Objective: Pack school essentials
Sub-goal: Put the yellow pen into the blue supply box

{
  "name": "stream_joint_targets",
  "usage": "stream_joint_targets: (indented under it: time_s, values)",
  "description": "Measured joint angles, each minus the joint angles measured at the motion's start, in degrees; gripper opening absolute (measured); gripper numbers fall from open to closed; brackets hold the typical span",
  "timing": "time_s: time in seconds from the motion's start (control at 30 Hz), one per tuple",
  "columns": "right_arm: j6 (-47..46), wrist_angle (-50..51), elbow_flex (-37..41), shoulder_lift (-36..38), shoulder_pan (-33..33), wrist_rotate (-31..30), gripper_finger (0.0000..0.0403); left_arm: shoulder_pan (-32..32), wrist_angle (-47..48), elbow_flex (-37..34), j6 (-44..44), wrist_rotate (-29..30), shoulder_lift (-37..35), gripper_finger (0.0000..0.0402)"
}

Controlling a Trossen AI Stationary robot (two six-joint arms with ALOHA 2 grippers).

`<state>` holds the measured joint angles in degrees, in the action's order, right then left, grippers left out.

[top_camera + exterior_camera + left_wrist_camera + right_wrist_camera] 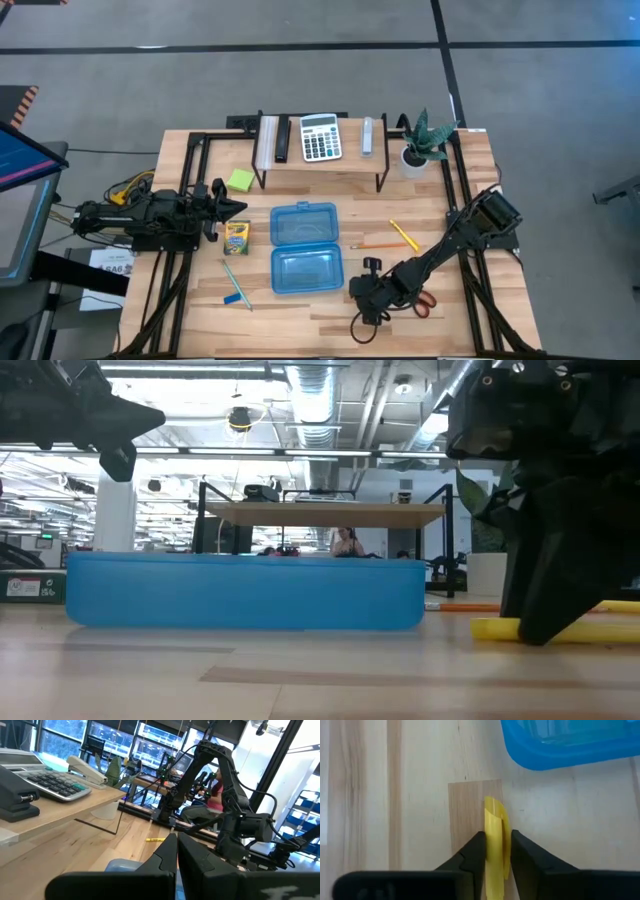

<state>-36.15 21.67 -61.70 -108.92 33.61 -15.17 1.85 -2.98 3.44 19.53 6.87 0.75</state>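
Observation:
An open blue case [305, 248] lies mid-table. My right gripper [496, 837] is by the case's near right corner, shut on a yellow stick [590, 622] that lies on the wood. Red-handled scissors [425, 303] rest just right of it. A yellow pencil [405, 235] and an orange one [372, 245] lie right of the case. Left of the case are a crayon box [236, 236], a lime sticky-note pad [239, 180] and a blue pen [236, 285]. My left gripper [235, 208] waits shut at the left edge, touching nothing. My right gripper pinches the yellow stick's two long sides [495, 827] between its two fingers, close to one end. The fingers [545, 610] slant steeply down from above. The stick lies flat on the table, its short end [490, 628] poking out past the fingertips toward the case.
A raised wooden shelf [320, 160] at the far edge carries a calculator [320, 137], a stapler and other items. A small potted plant [425, 140] stands at its right end. Bare wood lies along the near edge.

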Motion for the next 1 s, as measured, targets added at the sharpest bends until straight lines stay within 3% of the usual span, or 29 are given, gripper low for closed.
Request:
stream_joint_targets:
  time_s: [0.3, 1.0]
  values:
    - [0.6, 1.6, 0.1, 0.4, -0.2, -0.1, 0.0026, 0.0, -0.1, 0.0, 0.0, 0.0, 0.0, 0.0]
    - [2.0, 6.0, -2.8, 0.3, -0.5, -0.2, 0.0029, 0.0, -0.2, 0.0, 0.0, 0.0, 0.0, 0.0]
